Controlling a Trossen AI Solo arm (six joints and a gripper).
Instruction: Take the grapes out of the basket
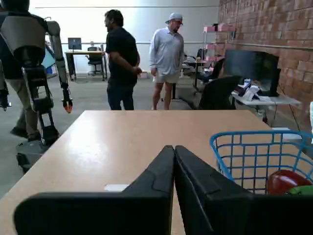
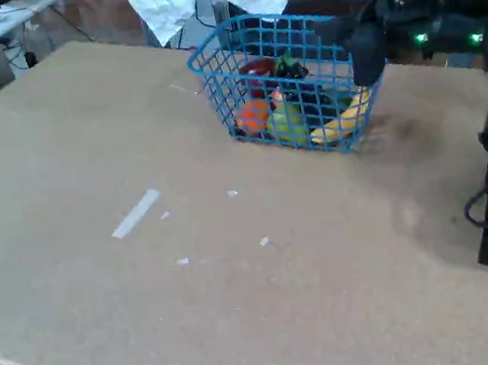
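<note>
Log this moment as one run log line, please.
stage: approach | gripper: fingers together, holding nothing, beside basket | grapes: in basket, among other fruit | table: bare apart from tape strip

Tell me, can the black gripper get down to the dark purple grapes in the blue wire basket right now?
Probably yes: the grapes lie on top of the fruit in the open-topped basket, and the shut gripper hovers beside its rim.

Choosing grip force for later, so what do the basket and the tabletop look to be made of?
The basket looks like thin wire with a glossy blue coating, probably plastic-coated metal: open grid, slim bars, uniform colour. The tabletop looks like light wood laminate or veneer over board: pale edge band in the fixed view, soft sheen in the wrist view. The core stays uncertain.
</note>
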